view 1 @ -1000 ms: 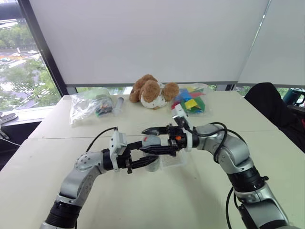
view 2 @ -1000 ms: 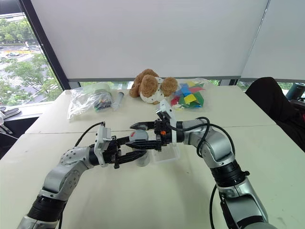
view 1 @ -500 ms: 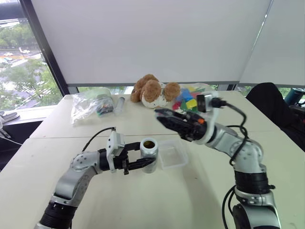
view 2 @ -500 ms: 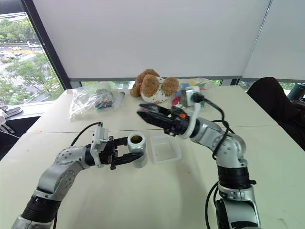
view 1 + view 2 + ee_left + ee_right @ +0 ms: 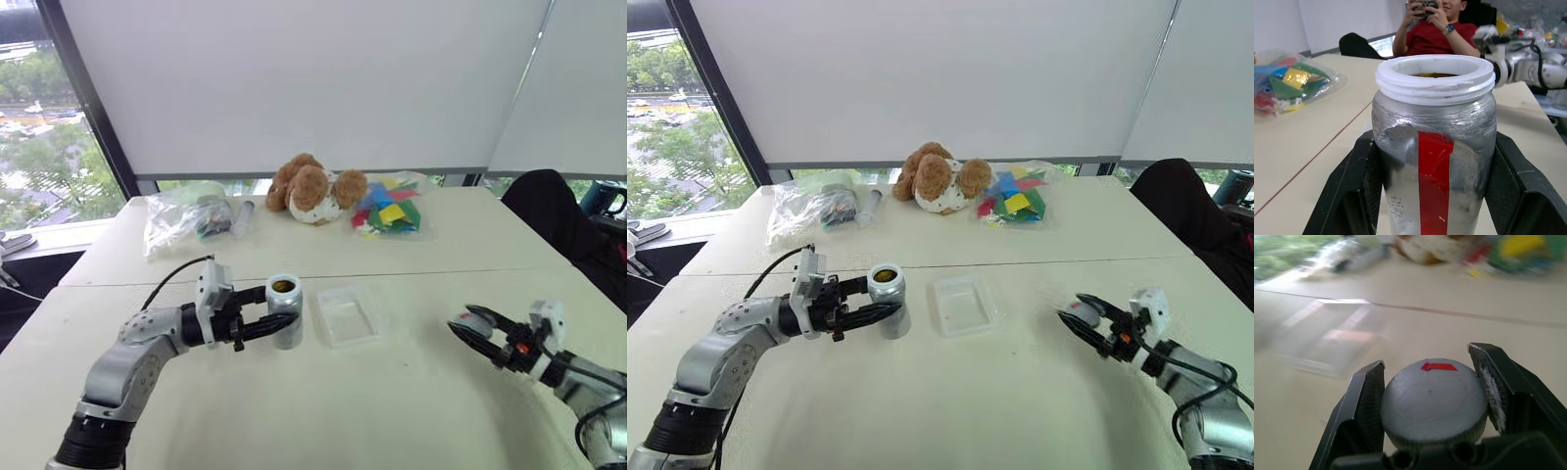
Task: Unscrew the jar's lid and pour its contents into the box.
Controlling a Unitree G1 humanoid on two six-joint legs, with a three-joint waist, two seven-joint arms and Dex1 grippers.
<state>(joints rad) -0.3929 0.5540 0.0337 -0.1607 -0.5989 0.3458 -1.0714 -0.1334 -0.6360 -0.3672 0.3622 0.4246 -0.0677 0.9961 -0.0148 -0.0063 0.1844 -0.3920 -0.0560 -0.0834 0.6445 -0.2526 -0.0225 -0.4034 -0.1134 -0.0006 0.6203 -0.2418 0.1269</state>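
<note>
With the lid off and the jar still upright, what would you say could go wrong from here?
1. The open jar stands beside the box, not over it; tipping early could spill the contents onto the table.
2. The left gripper clamps a dented wall, so the jar might slip when tilted.
3. The right gripper holds the lid above the table; released there, it may roll.

We see silver-grey arm shells, black joint bands, black cable looping off left forearm [image 5: 147, 345]. White camera block at each wrist. Black two-finger grippers: left gripper [image 5: 277, 324], right gripper [image 5: 468, 328], orange mark by right fingers.
</note>
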